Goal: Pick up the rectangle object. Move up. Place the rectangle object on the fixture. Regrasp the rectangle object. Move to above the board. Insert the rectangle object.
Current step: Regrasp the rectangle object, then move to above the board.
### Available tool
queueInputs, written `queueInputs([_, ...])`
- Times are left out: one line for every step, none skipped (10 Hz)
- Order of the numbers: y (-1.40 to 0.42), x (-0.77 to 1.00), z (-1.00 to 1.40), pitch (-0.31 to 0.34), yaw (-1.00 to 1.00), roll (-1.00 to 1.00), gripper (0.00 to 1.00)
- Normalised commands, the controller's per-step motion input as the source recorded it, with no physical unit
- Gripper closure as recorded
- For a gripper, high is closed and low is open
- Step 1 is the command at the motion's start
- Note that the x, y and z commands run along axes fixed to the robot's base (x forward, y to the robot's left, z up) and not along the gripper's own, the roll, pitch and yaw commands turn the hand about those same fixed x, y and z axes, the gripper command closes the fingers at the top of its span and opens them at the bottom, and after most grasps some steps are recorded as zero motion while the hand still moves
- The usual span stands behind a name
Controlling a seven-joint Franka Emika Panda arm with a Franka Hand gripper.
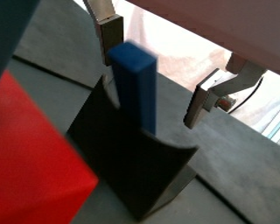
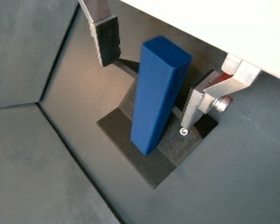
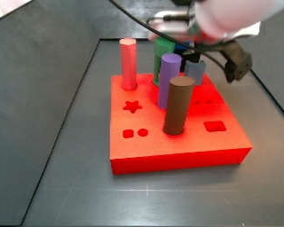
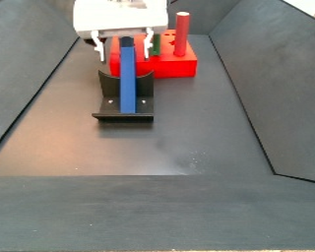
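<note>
The rectangle object (image 2: 160,92), a long dark blue bar, stands tilted on the dark fixture (image 2: 166,157) and leans against its upright. It shows in both wrist views (image 1: 136,87) and in a side view (image 4: 126,74). My gripper (image 2: 150,87) is open, with one finger (image 2: 108,39) on each side of the bar and a gap on both sides. It also appears in the wrist view (image 1: 154,83) and in a side view (image 4: 122,49), above the fixture (image 4: 123,108). The red board (image 3: 180,133) lies beside the fixture, and my gripper (image 3: 213,60) is behind it.
The board carries a pink-red peg (image 3: 129,64), a purple peg (image 3: 169,78), a brown peg (image 3: 180,105) and a green peg (image 3: 165,44). A star hole (image 3: 132,107) and a rectangular hole (image 3: 215,126) are open. Dark sloping walls (image 4: 29,89) surround the floor.
</note>
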Motion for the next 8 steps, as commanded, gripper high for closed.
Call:
queueInputs([-0.01,0.08,-0.19,-0.005,0.01,0.06,0.00])
queueInputs([0.00,0.00,0.00,0.000,0.00,0.00,1.00])
queueInputs([0.18,-0.18,1.00,-0.226,0.04,0.16,1.00])
queueInputs([0.18,-0.18,1.00,-0.235,0.04,0.15,1.00])
queueInputs([0.17,-0.19,1.00,-0.250,0.00,0.09,1.00])
queueInputs([0.16,-0.19,1.00,-0.235,-0.06,0.03,1.00])
queueInputs([0.15,-0.18,1.00,-0.207,-0.09,-0.01,1.00])
queueInputs([0.14,-0.18,1.00,-0.166,-0.13,-0.05,1.00])
